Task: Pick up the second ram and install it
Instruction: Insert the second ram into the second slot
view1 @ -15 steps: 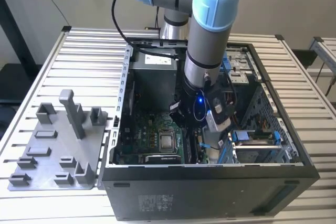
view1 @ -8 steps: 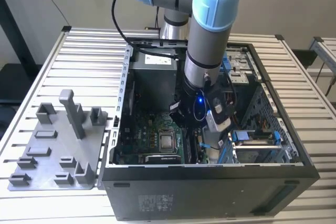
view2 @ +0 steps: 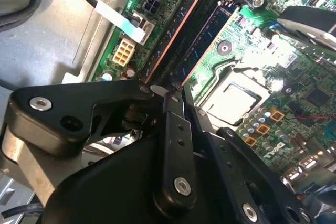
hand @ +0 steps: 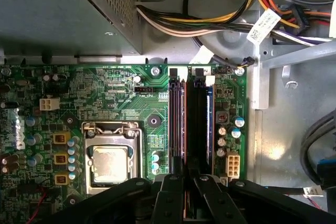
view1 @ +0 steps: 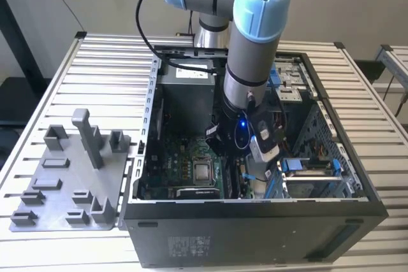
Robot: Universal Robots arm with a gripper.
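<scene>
In the exterior view we see the grey-and-blue robot arm [view1: 252, 49] reaching down into the open black computer case [view1: 255, 214], its gripper [view1: 237, 137] low over the large green motherboard [view1: 185, 167], while the grey plastic fixture tray with upright posts [view1: 70, 176] lies on the slatted table to the exterior view's left. In the second wrist view we find the black gripper fingers [view2: 173, 124] drawn narrow, pinching the end of the second ram [view2: 173, 40], a long dark memory stick standing in its motherboard slot. In the first wrist view we see that stick [hand: 177, 124] upright in the slot nearest the silver processor socket [hand: 110, 158], fingers [hand: 176, 187] closed at its near end.
</scene>
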